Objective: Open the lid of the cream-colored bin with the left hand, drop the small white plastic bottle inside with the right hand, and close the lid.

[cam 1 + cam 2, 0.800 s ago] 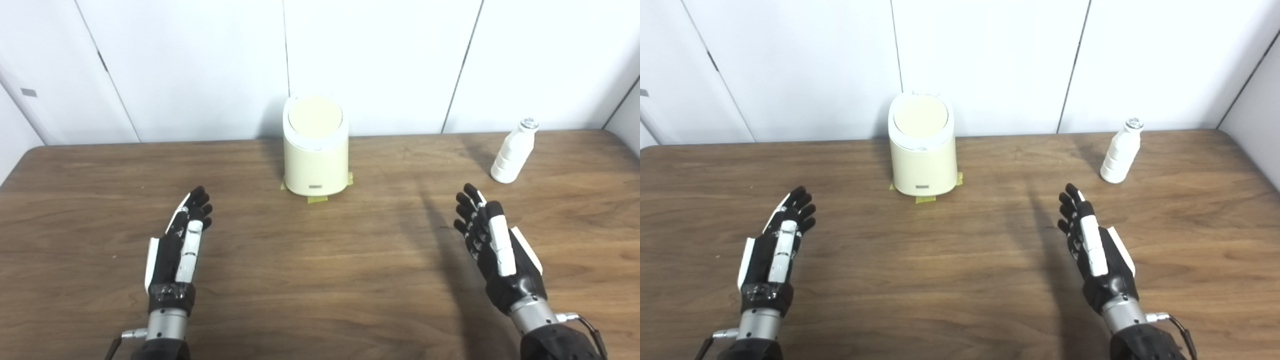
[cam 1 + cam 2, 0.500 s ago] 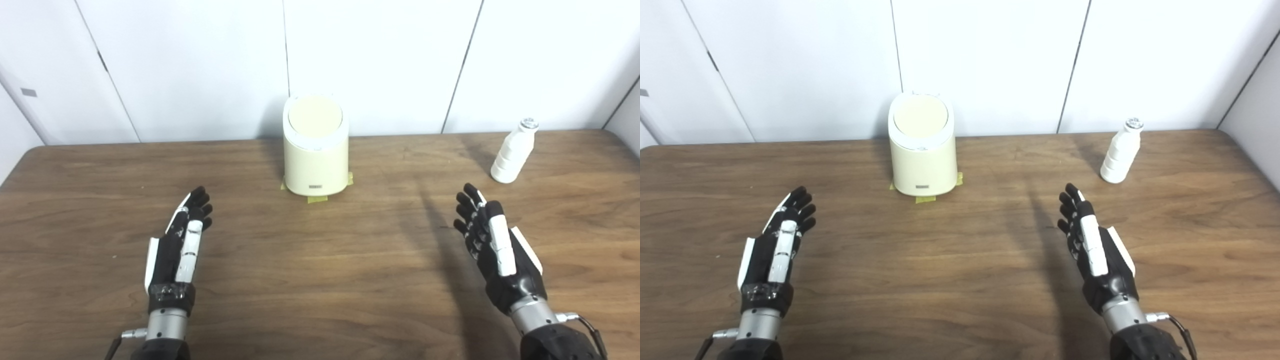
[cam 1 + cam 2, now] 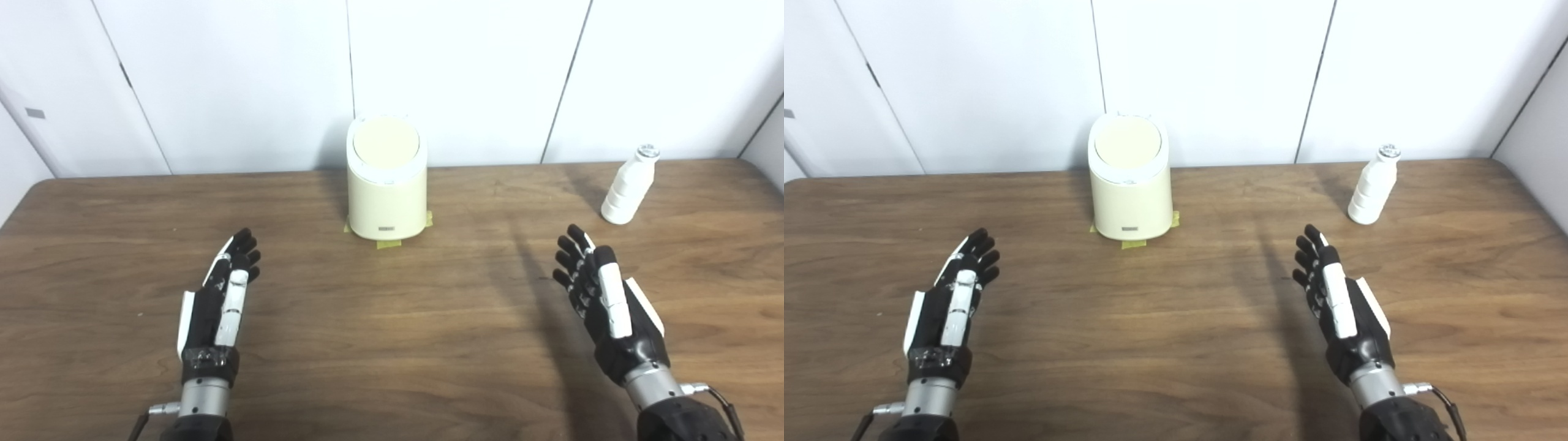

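Two robot hands over a wooden table (image 3: 392, 343), fingers spread, holding nothing: left hand (image 3: 215, 300), right hand (image 3: 606, 306). Cream-colored bin (image 3: 386, 184), lid (image 3: 386, 139) shut, ahead between them. Small white plastic bottle (image 3: 626, 187) upright, ahead-right of right hand.

Cream-colored bin (image 3: 1131, 196), lid (image 3: 1127, 142) shut, is seen upper centre on the wooden surface (image 3: 1176, 343). White bottle (image 3: 1372, 187) is upright, upper right. Left hand (image 3: 952, 300) and right hand (image 3: 1338, 300) are held empty, fingers extended, lower frame.

Bare table (image 3: 392, 318) between both hands and bin (image 3: 386, 196), bottle (image 3: 626, 186); nothing intervening.
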Robot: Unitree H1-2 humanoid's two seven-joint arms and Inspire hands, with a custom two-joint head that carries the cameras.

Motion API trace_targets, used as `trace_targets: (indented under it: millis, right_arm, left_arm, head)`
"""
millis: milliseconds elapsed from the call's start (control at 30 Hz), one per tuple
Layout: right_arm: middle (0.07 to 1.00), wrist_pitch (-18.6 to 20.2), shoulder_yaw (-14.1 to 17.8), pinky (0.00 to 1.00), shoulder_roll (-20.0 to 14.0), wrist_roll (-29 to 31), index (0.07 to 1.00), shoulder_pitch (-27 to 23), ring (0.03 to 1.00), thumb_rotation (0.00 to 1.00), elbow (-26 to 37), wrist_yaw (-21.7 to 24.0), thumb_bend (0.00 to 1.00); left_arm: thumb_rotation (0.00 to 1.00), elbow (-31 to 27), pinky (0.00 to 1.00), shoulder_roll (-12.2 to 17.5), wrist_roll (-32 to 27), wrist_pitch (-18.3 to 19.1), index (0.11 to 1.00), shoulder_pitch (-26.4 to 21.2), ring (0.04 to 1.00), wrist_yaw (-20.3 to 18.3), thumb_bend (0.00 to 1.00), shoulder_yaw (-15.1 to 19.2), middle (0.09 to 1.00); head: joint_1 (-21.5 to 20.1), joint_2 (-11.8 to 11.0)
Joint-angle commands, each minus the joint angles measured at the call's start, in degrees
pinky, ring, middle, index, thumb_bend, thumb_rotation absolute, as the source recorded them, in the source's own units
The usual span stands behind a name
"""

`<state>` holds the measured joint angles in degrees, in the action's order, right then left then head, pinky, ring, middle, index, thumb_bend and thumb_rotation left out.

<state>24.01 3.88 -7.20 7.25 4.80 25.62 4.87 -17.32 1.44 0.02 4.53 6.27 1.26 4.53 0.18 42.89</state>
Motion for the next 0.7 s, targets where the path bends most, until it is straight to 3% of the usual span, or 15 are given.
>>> trace_targets:
  millis: [0, 67, 233, 433, 533, 667]
  right_arm:
    - [0.969, -0.7, -0.12, 0.94, 0.0, -0.09, 0.978, -1.0, 0.968, 1.0, 2.51, -0.21, 0.61]
    - [0.968, -0.6, -0.23, 0.93, 0.12, 0.23, 0.979, -0.97, 0.958, 1.0, 2.52, -0.07, 0.61]
    - [0.964, -0.12, -0.35, 0.94, 0.41, 0.81, 0.981, -1.32, 0.954, 1.0, 2.48, -0.09, 0.59]
    - [0.966, -0.93, -0.48, 0.95, 0.65, 1.51, 0.992, -1.89, 0.967, 1.0, 0.93, 0.25, 0.59]
    - [0.966, -1.25, -0.65, 0.94, 1.02, 1.4, 0.995, -2.23, 0.971, 1.0, -0.06, 0.07, 0.6]
    - [0.967, -2.22, -0.91, 0.94, 1.37, 0.98, 0.994, -2.55, 0.972, 1.0, -1.44, 0.13, 0.6]
  left_arm:
    - [0.71, -2.4, 0.89, 0.75, 1.26, -0.11, 0.93, 4.62, 0.894, -0.61, 0.51, -0.82, 0.907]
    - [0.59, -2.64, 0.88, 0.62, 1.77, 0.32, 0.933, 4.55, 0.895, -0.41, 0.52, -0.86, 0.905]
    - [0.43, -4.4, 0.8, -1.16, 0.56, 3.54, 0.913, 3.68, 0.855, 0.7, 0.61, -0.29, 0.882]
    - [0.38, -7.36, 0.77, -1.39, 1.81, 9.09, 0.913, 0.25, 0.844, 1.58, 0.7, -0.91, 0.876]
    - [0.37, -10.88, 0.8, -1.42, 6.66, 16.46, 0.899, -3.33, 0.841, 2.9, 0.73, -2.08, 0.862]
    - [0.35, -13.33, 0.85, -0.73, 11.46, 21.74, 0.892, -7.59, 0.844, 2.12, 0.78, -3.51, 0.855]
  head:
    - [0.15, 0.01]
    - [0.26, -0.14]
    - [0.64, -0.08]
    - [1.43, -1.09]
    - [1.98, -2.17]
    - [2.42, -3.19]
